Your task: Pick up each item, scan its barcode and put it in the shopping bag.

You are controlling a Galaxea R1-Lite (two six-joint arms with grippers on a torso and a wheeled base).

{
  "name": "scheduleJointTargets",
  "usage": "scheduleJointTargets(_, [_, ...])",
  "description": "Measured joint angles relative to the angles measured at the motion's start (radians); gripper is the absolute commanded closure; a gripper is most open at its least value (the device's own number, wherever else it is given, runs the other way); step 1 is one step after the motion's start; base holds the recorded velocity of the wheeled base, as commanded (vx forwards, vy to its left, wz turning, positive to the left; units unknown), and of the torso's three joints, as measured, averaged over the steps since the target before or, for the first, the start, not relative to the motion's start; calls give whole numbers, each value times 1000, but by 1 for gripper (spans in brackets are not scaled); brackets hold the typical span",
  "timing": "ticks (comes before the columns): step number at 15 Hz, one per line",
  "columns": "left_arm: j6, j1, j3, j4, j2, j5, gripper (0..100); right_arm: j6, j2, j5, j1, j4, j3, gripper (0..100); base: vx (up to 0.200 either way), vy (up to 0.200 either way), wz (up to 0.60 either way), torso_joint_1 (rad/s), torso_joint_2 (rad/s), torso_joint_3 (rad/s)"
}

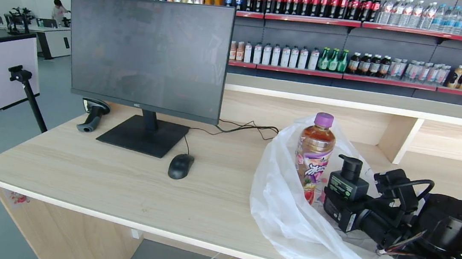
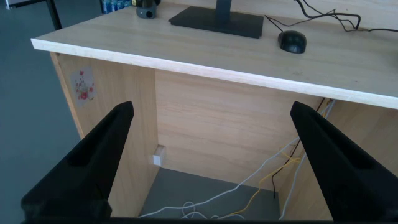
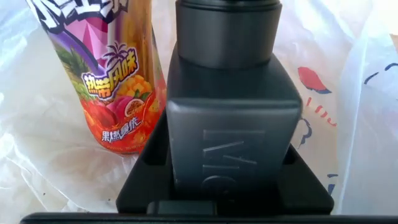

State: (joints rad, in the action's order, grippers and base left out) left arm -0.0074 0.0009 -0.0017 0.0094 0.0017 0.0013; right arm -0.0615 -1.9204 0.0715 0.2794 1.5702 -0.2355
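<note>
A juice bottle (image 1: 314,155) stands in the shopping bag (image 1: 283,203) on a wooden counter (image 1: 123,178); beside it, the right gripper (image 1: 337,200) holds a dark bottle (image 1: 348,180) upright.

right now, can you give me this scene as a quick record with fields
right hand: shut on a black bottle, held in the bag's opening
left hand: open, empty, low in front of the desk
juice bottle: upright in the bag, beside the black bottle
bag: white plastic, on the desk's right side
scanner: left of the monitor
mouse: in front of the monitor
</note>
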Motion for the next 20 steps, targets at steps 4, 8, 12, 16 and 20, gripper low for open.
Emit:
scheduleJointTargets(4, [0, 0, 0, 0, 0, 0, 0, -2, -8, 0, -4, 5, 8, 100, 0, 0, 0, 0, 0, 0])
scheduleJointTargets(8, [0, 0, 0, 0, 0, 0, 0, -3, -9, 0, -8, 1, 14, 100, 0, 0, 0, 0, 0, 0])
scheduleJointTargets(12, [0, 0, 0, 0, 0, 0, 0, -2, -8, 1, -13, 0, 38, 100, 0, 0, 0, 0, 0, 0])
scheduleJointTargets(16, [0, 0, 0, 0, 0, 0, 0, -3, -7, -1, -18, -5, 49, 0, 0, 0, 0, 0, 0, 0])
scheduleJointTargets(20, [0, 0, 0, 0, 0, 0, 0, -5, 4, -1, -18, -2, 51, 0, 0, 0, 0, 0, 0, 0])
